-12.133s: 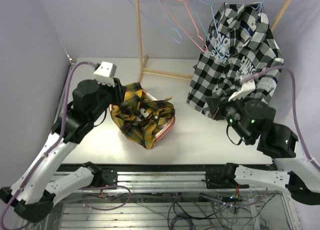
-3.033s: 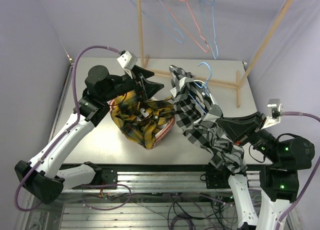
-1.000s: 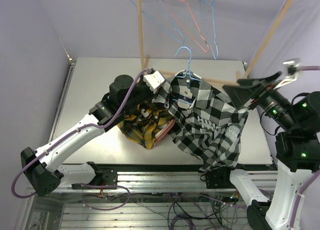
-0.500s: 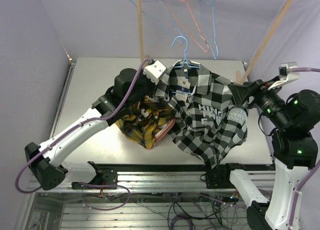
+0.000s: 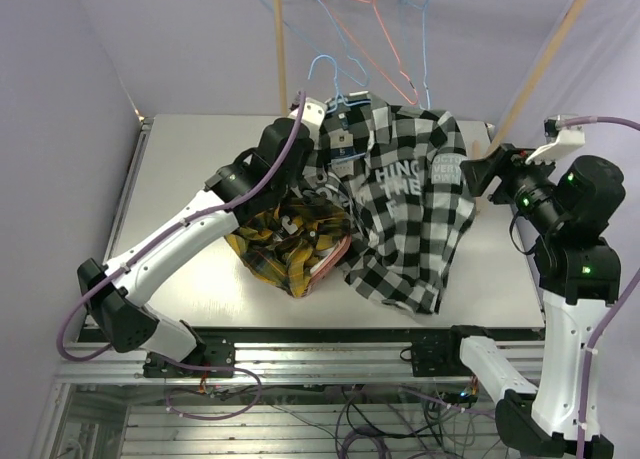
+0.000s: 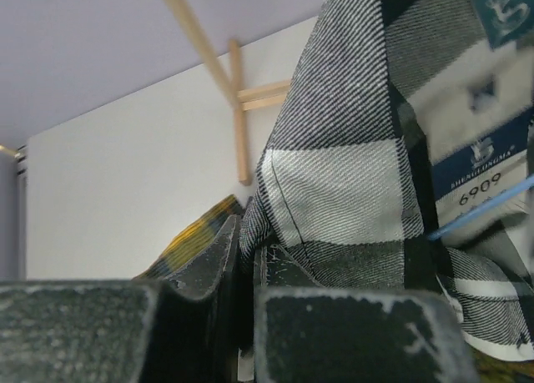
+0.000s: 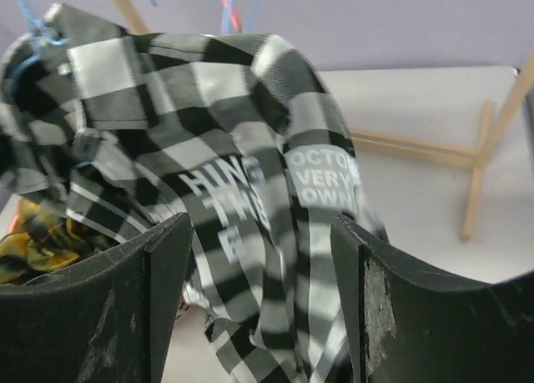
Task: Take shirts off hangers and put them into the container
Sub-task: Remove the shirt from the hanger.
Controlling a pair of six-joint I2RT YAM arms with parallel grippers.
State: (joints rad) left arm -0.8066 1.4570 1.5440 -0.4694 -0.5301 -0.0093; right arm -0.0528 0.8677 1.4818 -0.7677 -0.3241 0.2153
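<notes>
**A:** How do the jaws stand?

**B:** The left gripper (image 6: 248, 262) is pinched tight on a fold of the black-and-white checked button shirt with printed lettering (image 5: 410, 209), close by the collar label. The right gripper (image 7: 260, 226) gapes wide with nothing in it; the shirt's lettered front hangs just ahead of it.

**A:** And the hanger?

**B:** The thin light blue wire hanger (image 5: 325, 74) sits in the collar, its hook poking up beside the left wrist. I judge the shirt isn't freed yet.

**A:** So how to do it well?

**B:** Keep the left pinch firm and have the right take the far shoulder. Then slide the cloth off along the wire's arm, not straight up — otherwise the shoulder will likely snag.

**A:** Room to move?

**B:** The salmon-pink lattice plastic basket (image 5: 335, 262) lies under the shirt's left side, heaped with a yellow-and-black plaid shirt (image 5: 280, 244), so the drop is short. The hem trails towards the white table (image 5: 190, 169) and its near edge. The wooden rack poles (image 5: 280, 49) and three empty wire hangers (image 5: 375, 49) crowd the back. Bare tabletop lies to the left.
</notes>
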